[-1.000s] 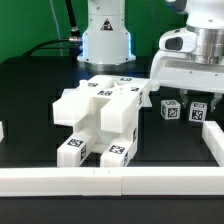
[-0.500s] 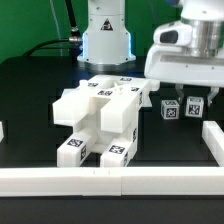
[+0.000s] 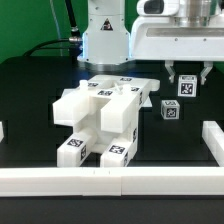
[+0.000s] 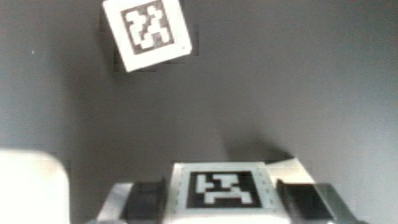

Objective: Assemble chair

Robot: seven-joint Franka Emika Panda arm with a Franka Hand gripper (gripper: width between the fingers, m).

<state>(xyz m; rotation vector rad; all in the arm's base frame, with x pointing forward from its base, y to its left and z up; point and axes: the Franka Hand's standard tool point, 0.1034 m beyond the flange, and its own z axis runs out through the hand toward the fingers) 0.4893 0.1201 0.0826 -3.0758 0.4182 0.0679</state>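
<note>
Chair part-assembly (image 3: 100, 118) stands mid-table (image 3: 40, 80), with square black-and-white tags on its near leg ends. Arm (image 3: 175, 40) at the exterior view's right, wrist pointing straight down, clear of the table. Fingers (image 4: 313, 196) narrow, clamping a small block (image 3: 186, 88), tag facing out. Second tagged block (image 3: 170, 110) rests on the table just below.

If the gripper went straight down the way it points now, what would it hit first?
Probably the bare black table: the gripper, shut on a small tagged block, points straight down, and the loose tagged block on the table looks offset from that line, though depth is unclear.
</note>
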